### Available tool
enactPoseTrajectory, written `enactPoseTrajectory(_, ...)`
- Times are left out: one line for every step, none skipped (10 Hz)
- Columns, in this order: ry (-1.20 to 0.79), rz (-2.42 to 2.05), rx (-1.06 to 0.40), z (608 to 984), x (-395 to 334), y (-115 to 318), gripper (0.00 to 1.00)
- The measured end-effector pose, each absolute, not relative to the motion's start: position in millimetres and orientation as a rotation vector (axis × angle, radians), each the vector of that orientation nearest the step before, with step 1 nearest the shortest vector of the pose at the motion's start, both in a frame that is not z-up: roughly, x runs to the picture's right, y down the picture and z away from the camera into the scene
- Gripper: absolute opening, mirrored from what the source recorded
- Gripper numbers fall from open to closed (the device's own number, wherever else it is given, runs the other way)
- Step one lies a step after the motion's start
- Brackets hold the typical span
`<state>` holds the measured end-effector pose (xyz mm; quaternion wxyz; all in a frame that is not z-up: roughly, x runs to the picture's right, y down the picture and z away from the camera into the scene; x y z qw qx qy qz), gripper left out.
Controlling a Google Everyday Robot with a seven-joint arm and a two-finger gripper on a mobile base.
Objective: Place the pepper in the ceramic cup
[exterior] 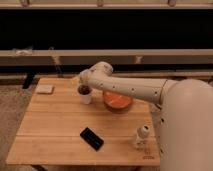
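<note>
**Pepper in the cup**

Camera view: the gripper (84,89) hovers at centre-left of the frame, directly above the ceramic cup (86,97), beside the orange bowl (117,101). A dark red mass there is probably the pepper (84,90); whether it is clamped or released cannot be told. It looks light, smooth and slippery, best pinched mid-body.
</note>
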<state>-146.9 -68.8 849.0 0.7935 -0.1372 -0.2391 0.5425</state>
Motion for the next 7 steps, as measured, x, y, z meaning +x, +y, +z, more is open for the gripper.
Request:
enactPoseTrajectory(-0.533, 1.168, -0.324, 846.5, -144.6, -70.7, 0.80)
enactPoseTrajectory(-0.555, 1.168, -0.362, 845.3, -140.9, -72.2, 0.80)
enactPoseTrajectory(-0.572, 1.162, -0.395, 843.3, -139.5, -74.0, 0.80)
enactPoseTrajectory(-0.588, 1.151, -0.440, 843.0, -140.5, -72.9, 0.80)
enactPoseTrajectory(-0.609, 1.142, -0.482, 840.3, -142.3, -73.4, 0.80)
enactPoseTrajectory(-0.620, 1.138, -0.501, 839.5, -141.4, -73.3, 0.80)
enactPoseTrajectory(-0.635, 1.135, -0.520, 837.5, -140.8, -74.1, 0.80)
